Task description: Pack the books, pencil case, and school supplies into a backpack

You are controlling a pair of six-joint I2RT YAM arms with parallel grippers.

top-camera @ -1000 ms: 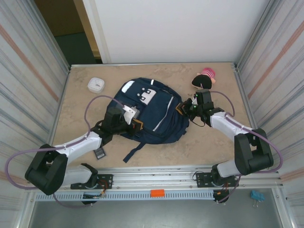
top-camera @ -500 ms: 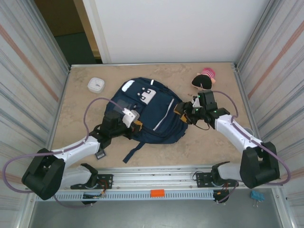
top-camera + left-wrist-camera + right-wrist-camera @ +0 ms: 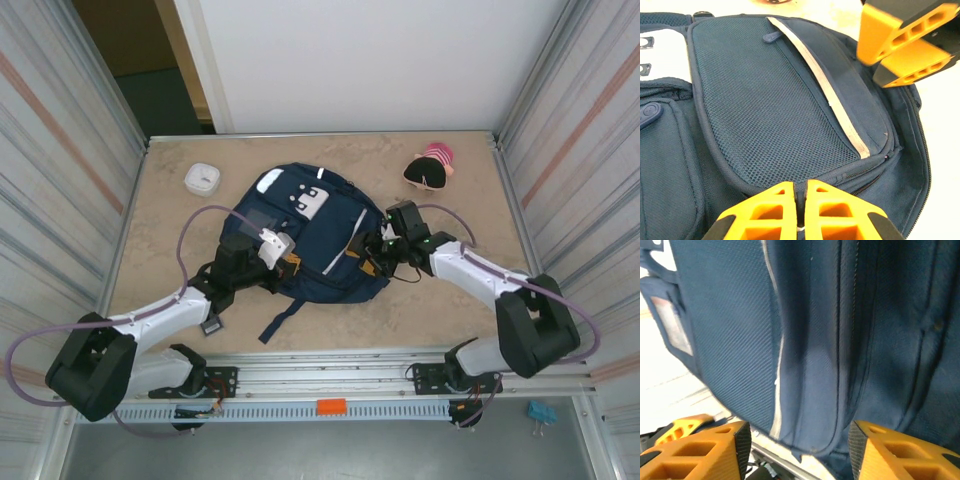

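Lying flat on the surface (image 3: 160, 215), the backpack (image 3: 310, 240) has the left arm (image 3: 165, 302), jaws shut, at one edge, seemingly steadying it, while the right arm (image 3: 470, 268) holds jaws parted over its zippered side.

Bright, even light from overhead, soft shadows hugging the backpack (image 3: 320, 250), pale desk (image 3: 400, 310) washed out in the left wrist view, right wrist close-up slightly blurred.
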